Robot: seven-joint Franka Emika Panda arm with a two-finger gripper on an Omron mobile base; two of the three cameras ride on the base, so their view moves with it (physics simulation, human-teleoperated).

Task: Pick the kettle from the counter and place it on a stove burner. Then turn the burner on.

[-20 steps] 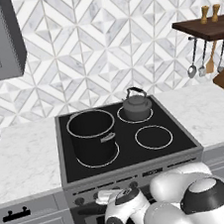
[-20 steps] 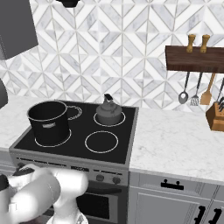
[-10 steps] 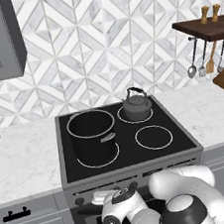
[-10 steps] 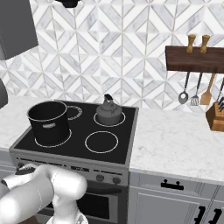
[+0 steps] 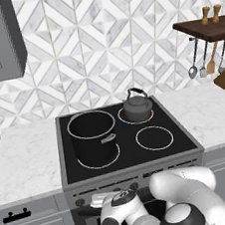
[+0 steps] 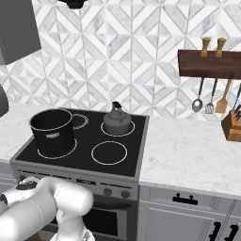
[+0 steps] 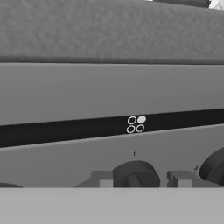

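Nearest, at the stove's front panel: gripper (image 7: 140,177) now clenched on a dark round knob (image 7: 135,174), one fingertip (image 7: 101,178) on either side of it; a second ago wide open, half a second ago nearly shut, now fully squeezed. Also seen low in the left base view, gripper (image 5: 99,200) pressed to the control strip, with the arm's elbow swung in from the right towards the middle over that same second. Second knob (image 7: 214,164) just to the right, untouched. Just above the held knob, a burner marker (image 7: 136,124) of four small circles, upper-right one filled; read as the back-right ring, so judged the correct control. Further in, on the black glass: front-right ring (image 5: 154,138) bare, black pot (image 5: 92,132) on the left side, neither shifted. Behind these, kettle (image 5: 137,108) upright on the stove burner (image 5: 120,117), back right, unmoved across all three instants; same placement confirmed from the other side, kettle (image 6: 116,123) centred in its ring. Counter (image 5: 211,106) to either side no longer carrying it. Placing step therefore taken as done; grip on the knob taken as the start of the switching step. No glow or colour change yet on the ring, so burner judged not yet on. Next called for: a twist of the wrist without slipping off the knob.
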